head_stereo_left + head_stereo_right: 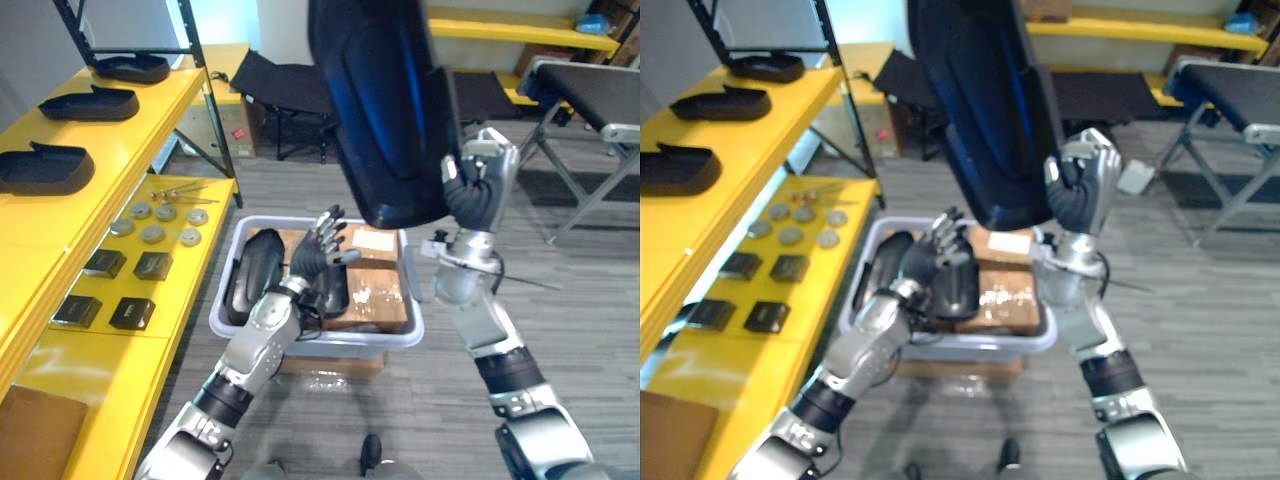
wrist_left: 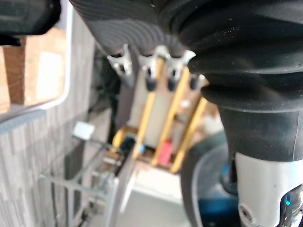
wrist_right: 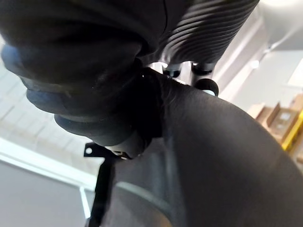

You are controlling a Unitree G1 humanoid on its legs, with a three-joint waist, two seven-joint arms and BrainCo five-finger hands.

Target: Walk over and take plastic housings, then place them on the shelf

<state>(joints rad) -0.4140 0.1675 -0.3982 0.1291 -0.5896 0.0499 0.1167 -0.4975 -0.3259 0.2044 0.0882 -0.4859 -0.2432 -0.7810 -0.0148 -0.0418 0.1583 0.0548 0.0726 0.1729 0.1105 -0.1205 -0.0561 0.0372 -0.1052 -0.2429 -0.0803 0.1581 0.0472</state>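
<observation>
Yellow shelf [image 1: 160, 100] beside grey bin [image 1: 320, 341]: three housings [image 1: 45, 168] placed | right hand [image 1: 478, 190] clenches plastic housing [image 1: 385, 110] above bin, unplaced | left hand [image 1: 318, 248] released over bin

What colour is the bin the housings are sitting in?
Light grey bin, with a paler rim; it shows best in the left eye view.

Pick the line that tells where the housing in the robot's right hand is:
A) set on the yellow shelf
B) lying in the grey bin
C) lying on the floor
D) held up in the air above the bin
D: the right hand has its fingers curled round the lower end of the black housing, which hangs high above the grey bin.
</observation>
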